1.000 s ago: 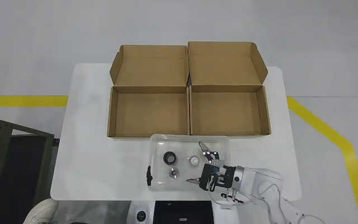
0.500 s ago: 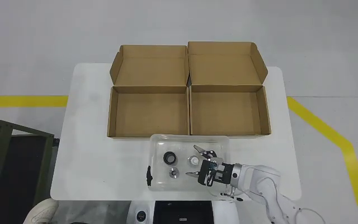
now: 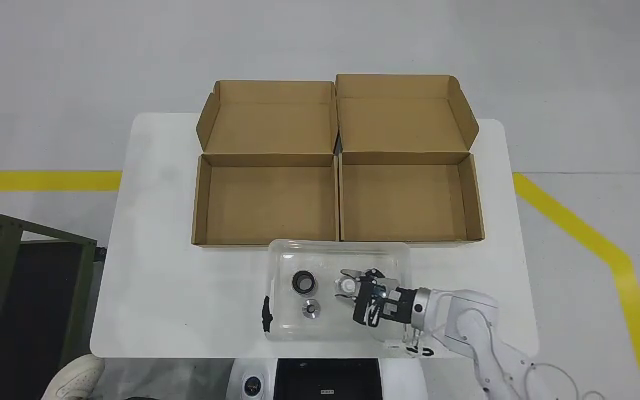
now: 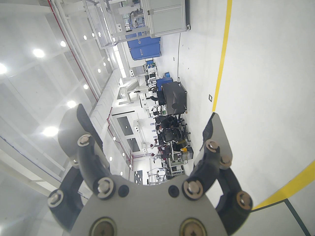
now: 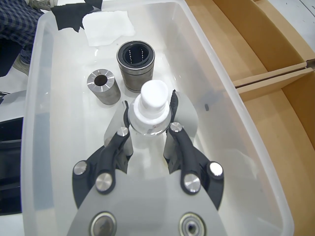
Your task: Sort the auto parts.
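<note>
Left claw (image 4: 147,114): you had it parked off the work, aimed out at the hall, fingers apart, nothing between them.

On the table (image 3: 160,250), left box (image 3: 265,205) and right box (image 3: 403,203) sat side by side, touching, flaps open. No part had reached either, so I'd call the sort at its first pick.

Clear bin (image 3: 338,243) sat just in front of the boxes, on the robot's side. Inside, from above: black tape (image 3: 266,313) at the end wall, linear bearing (image 3: 303,283) upright, steel sleeve (image 3: 311,307) upright just beside it, then the white-capped part (image 3: 345,286) near the bearing.

Right claw (image 5: 149,110) was down in the bin, one finger on each side of that part's round base, pads against it. I read that as clamped. Part stood upright; lifted or not, I couldn't tell.

Step in hand: grasp of the white-capped part. Next move needs a straight lift clear of the bin rim before you swing toward a box, since bearing and sleeve stood close ahead of the fingers. Base looked round and smooth, so it could slip or tilt. Which box it belongs in, the views didn't say.
</note>
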You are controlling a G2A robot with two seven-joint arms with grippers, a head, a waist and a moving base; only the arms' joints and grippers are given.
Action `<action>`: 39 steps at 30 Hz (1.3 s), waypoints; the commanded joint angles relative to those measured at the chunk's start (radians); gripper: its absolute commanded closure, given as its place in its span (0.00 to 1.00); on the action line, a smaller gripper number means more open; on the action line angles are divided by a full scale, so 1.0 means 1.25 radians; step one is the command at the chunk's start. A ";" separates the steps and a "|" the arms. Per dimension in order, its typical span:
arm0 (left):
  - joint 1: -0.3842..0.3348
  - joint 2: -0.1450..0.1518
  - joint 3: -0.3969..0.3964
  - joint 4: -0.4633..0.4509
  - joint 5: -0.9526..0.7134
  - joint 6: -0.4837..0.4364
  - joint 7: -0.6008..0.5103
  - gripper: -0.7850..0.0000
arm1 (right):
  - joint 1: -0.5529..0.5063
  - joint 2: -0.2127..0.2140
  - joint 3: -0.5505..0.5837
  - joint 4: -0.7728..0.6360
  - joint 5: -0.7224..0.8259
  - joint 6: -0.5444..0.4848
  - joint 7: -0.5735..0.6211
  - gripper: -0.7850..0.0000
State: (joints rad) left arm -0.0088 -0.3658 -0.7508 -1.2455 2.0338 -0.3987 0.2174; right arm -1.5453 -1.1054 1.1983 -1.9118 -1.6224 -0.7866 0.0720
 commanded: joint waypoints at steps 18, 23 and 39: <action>0.000 0.000 0.000 0.000 0.000 0.000 0.000 0.00 | -0.009 0.011 0.049 -0.022 0.189 -0.035 -0.102 1.00; 0.000 0.000 0.000 0.000 0.000 0.000 0.000 0.00 | 0.010 0.010 0.056 -0.005 0.290 -0.039 -0.101 1.00; 0.000 0.000 0.000 0.000 0.000 0.000 0.000 0.00 | 0.071 0.006 0.100 0.026 0.612 0.011 -0.098 1.00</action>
State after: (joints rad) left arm -0.0088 -0.3658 -0.7508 -1.2455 2.0338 -0.3987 0.2174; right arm -1.4545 -1.0977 1.3144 -1.8755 -0.8641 -0.7847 -0.0481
